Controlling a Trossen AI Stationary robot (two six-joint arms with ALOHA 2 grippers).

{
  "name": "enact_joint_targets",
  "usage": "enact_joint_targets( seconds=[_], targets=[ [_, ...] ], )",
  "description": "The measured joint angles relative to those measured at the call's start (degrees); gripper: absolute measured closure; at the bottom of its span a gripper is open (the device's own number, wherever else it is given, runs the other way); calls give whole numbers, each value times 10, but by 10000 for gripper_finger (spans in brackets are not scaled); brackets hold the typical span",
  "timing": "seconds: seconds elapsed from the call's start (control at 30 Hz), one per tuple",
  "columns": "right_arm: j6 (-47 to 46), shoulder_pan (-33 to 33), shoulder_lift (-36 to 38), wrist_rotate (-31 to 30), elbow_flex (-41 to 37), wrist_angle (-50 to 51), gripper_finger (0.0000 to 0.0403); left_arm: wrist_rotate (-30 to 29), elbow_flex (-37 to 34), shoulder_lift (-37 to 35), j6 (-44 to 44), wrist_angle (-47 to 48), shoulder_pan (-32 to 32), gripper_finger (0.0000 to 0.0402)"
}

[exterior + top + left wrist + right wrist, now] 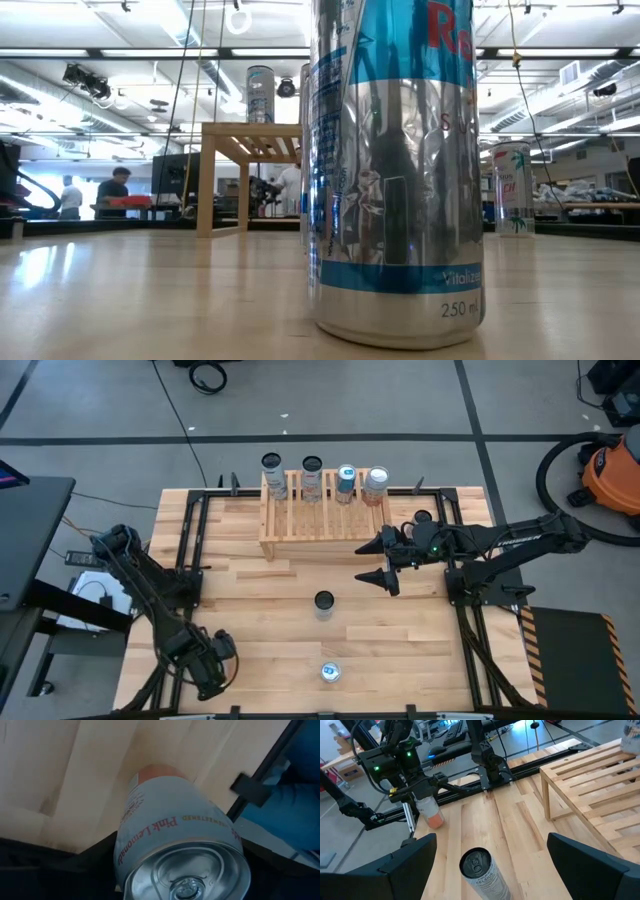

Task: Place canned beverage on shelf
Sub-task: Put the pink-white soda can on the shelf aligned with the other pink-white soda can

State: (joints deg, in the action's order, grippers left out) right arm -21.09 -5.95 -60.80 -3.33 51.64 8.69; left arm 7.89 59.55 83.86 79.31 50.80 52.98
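A white can with a pink base, marked Pink Lemonade (170, 825), sits between the fingers of my left gripper (205, 660) at the table's near left; the right wrist view shows it too (432, 815). The gripper hides this can in the high view. The light wood shelf (330, 520) stands at the far middle with several cans upright along its far edge. A dark-topped can (324, 603) stands at mid-table. A silver-blue can (330, 673) stands near the front edge. My right gripper (385, 560) hangs open above the table by the shelf's near right corner. My left gripper pinches the pink lemonade can by its upper wall (131, 860), just below the top rim, one dark finger (95, 865) on each side. The fingers come from above, slanting down. The can is tilted, pink base (436, 821) toward the wood; whether it touches the table I cannot tell.
A black frame rail (190, 560) runs round the tabletop, and the arm bases stand at both sides. An orange vacuum (610, 470) stands off the table at the far right. Bare wood lies between the shelf and the two standing cans.
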Motion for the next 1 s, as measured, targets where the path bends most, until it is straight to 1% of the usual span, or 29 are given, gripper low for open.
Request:
enact_joint_targets(
  seconds=[0.17,0.27,0.47,0.7,0.8,0.93,1.0],
  targets=[
    [-14,0,0,0,0,0,14,-1,19,0,-63,4,-38,91],
    [-11,0,0,2,0,0,14,-1,36,0,-108,27,-66,91],
    [12,0,0,48,0,0,14,-2,82,0,-199,61,-131,91],
    [37,-1,-2,64,0,-1,14,-8,132,-1,-336,62,-219,90],
    [48,-5,-15,64,1,-9,14,-8,153,-1,-403,65,-259,90],
    [48,-12,-47,67,1,-45,14,-15,180,-1,-466,71,-313,90],
    [55,-15,-66,86,1,-63,14,-17,192,-1,-497,78,-337,90]
  ],
)
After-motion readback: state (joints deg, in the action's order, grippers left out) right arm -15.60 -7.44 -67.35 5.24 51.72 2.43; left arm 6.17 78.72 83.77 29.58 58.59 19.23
